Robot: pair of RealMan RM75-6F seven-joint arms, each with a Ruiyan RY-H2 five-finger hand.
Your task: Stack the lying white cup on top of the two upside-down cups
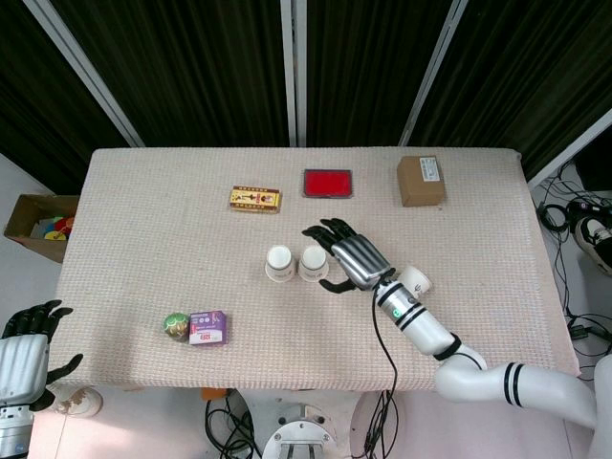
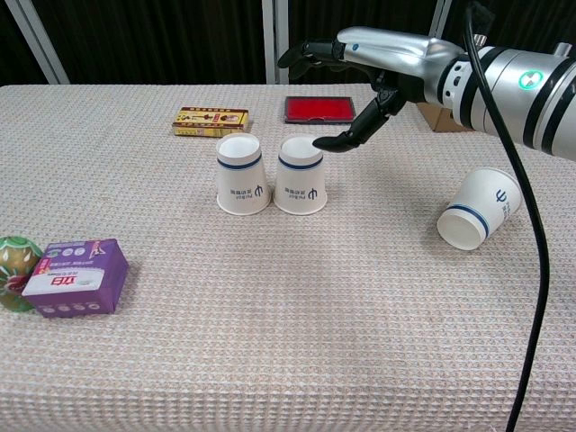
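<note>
Two upside-down white cups stand side by side mid-table: the left cup (image 1: 278,264) (image 2: 242,175) and the right cup (image 1: 313,263) (image 2: 301,175). The lying white cup (image 1: 415,280) (image 2: 481,208) rests on its side to the right, its mouth facing the back right. My right hand (image 1: 348,254) (image 2: 360,67) hovers open just right of and above the right upside-down cup, fingers spread, holding nothing. The thumb tip reaches near that cup's top rim. My left hand (image 1: 29,339) hangs open off the table's front left corner, seen only in the head view.
A yellow box (image 1: 255,199) (image 2: 211,121), a red flat case (image 1: 327,183) (image 2: 319,109) and a brown carton (image 1: 421,181) lie along the far side. A purple box (image 1: 207,327) (image 2: 76,277) and a green ball (image 1: 175,325) (image 2: 13,273) sit front left.
</note>
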